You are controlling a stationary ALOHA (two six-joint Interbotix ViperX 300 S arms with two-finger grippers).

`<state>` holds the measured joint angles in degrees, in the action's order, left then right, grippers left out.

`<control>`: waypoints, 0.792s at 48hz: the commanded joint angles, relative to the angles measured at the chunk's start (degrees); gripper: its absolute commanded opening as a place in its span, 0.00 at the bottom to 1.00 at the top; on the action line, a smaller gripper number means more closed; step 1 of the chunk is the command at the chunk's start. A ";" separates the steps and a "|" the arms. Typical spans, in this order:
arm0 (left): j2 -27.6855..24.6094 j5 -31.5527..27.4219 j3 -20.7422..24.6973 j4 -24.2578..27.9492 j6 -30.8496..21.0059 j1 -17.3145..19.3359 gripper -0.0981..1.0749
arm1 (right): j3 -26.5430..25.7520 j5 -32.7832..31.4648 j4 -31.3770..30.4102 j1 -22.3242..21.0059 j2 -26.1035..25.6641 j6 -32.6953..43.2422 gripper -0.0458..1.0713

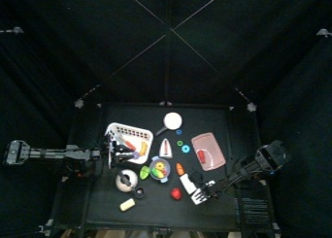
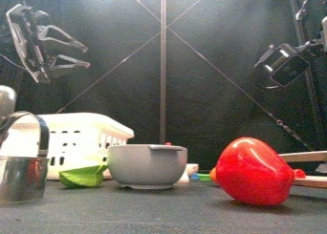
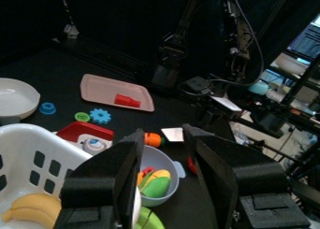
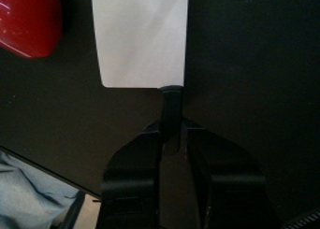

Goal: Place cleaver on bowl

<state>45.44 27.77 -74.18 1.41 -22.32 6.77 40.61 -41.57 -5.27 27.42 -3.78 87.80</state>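
Down by the table's right front, the right gripper (image 4: pixel 167 139) clenches the cleaver (image 4: pixel 140 36).
Left gripper (image 3: pixel 163 172) hangs released above the white basket.

We are in a robotics lab: a small black table (image 1: pixel 91 198) penned in by black curtains (image 2: pixel 217 85), two arms over toy kitchenware, and beyond the left gripper (image 3: pixel 169 177), cluttered desks with cables and equipment (image 3: pixel 250 102).
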 commanded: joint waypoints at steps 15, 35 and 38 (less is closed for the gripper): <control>0.00 0.26 0.18 -0.88 0.00 -0.35 0.76 | -3.87 -0.97 -6.94 -1.49 -3.69 -0.09 0.39; -0.09 0.26 0.18 -0.88 0.18 0.09 0.76 | -11.51 0.26 -15.73 -8.88 -0.70 -0.18 0.39; -0.09 0.26 0.18 -0.88 0.18 0.09 0.76 | -13.01 0.35 -16.70 -10.46 0.53 -0.35 0.39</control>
<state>45.53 27.77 -74.71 0.62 -22.24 6.77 30.67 -41.57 -20.74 18.90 -3.60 87.71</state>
